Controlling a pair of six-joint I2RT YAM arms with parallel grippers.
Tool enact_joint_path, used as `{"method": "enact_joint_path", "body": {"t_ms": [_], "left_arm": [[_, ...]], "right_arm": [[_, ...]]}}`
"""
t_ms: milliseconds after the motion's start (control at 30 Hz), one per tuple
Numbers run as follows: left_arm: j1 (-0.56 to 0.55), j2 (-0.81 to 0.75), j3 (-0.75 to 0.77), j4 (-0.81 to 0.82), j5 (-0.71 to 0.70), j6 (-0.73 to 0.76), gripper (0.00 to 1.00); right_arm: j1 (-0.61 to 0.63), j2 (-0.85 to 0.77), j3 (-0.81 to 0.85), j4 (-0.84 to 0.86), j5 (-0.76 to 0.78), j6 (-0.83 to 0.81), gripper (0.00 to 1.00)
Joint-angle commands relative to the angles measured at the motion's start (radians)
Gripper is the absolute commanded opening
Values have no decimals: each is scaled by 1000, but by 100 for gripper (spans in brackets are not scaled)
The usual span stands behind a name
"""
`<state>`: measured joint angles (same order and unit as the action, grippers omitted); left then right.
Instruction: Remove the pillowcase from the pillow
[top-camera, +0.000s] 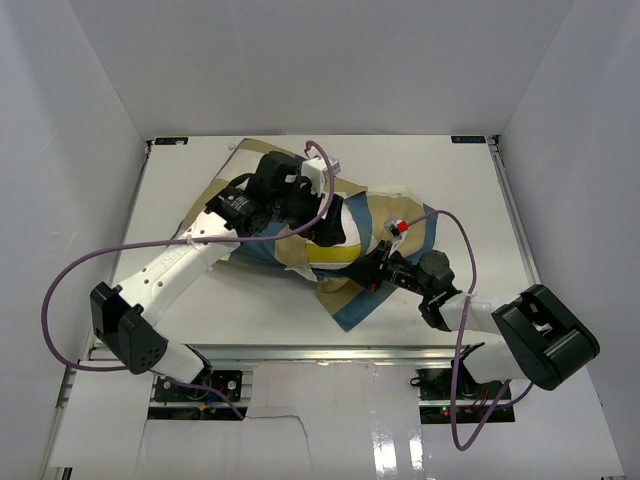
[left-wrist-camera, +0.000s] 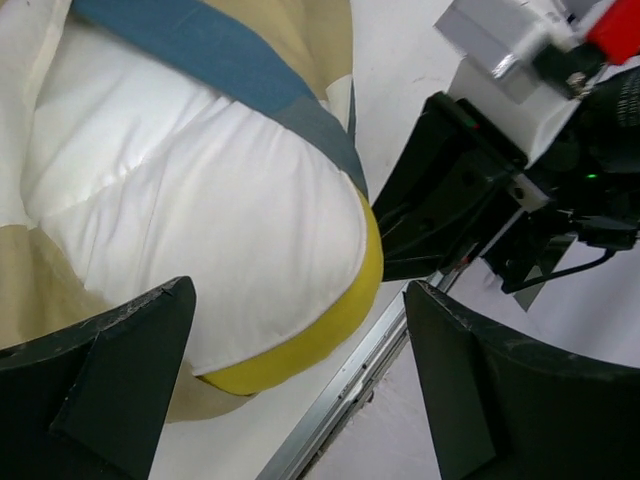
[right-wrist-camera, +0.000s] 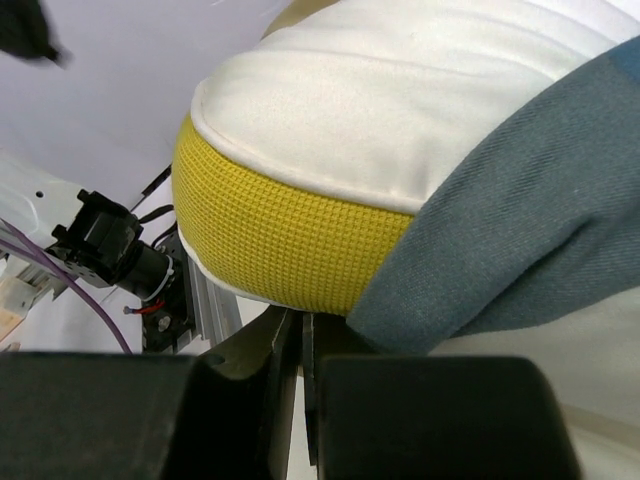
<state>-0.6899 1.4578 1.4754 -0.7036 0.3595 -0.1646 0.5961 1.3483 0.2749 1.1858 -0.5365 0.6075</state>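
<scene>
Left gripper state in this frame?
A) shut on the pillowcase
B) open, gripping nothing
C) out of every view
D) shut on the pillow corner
B: in the left wrist view the left gripper has its fingers standing wide apart, and the pillow with its white-and-yellow corner lies beyond them, unpinched.

Saw a plain white desk (top-camera: 455, 185). Found the checked pillowcase (top-camera: 352, 308) lying rumpled across its middle, one blue corner flat toward the near edge. Found the pillow (top-camera: 340, 254) resting on the desk too, partly inside the cover, white top and yellow edge showing.
</scene>
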Motion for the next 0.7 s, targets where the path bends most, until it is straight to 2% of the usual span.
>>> {"method": "enact_joint_path", "body": {"t_ms": [0, 167, 267, 300, 333, 367, 400, 433, 467, 500, 533, 567, 667], "left_arm": [[-25, 45, -7, -37, -53, 50, 96], [-65, 146, 22, -36, -94, 54, 97], [-108, 182, 8, -22, -84, 63, 90], [-114, 184, -1, -10, -71, 59, 83], [-114, 185, -10, 10, -74, 50, 52], [-114, 184, -16, 18, -88, 33, 36], [-114, 179, -33, 27, -121, 24, 25], [-114, 174, -41, 47, -138, 13, 3], [-114, 171, -47, 53, -155, -13, 0], [-114, 164, -55, 56, -171, -25, 0], [-114, 158, -62, 75, -183, -36, 0], [-114, 145, -72, 85, -188, -59, 0], [-114, 116, -124, 131, -211, -95, 0]], "right_arm": [[5, -15, 12, 115, 12, 1, 8], [14, 12, 23, 126, 10, 1, 8], [18, 38, 20, 141, 9, 5, 8], [18, 46, 15, 141, 10, 5, 8], [18, 46, 11, 140, 15, 3, 8], [18, 45, 4, 127, 15, 3, 8], [16, 26, -3, 109, 21, 3, 9], [16, 8, -17, 72, 48, 2, 14], [14, -14, -22, 22, 65, -6, 20], [14, -71, -22, -115, 85, -26, 34], [14, -108, -16, -194, 124, -43, 41], [14, -188, -11, -360, 148, -58, 51], [14, -322, 13, -601, 288, -113, 60]]}}
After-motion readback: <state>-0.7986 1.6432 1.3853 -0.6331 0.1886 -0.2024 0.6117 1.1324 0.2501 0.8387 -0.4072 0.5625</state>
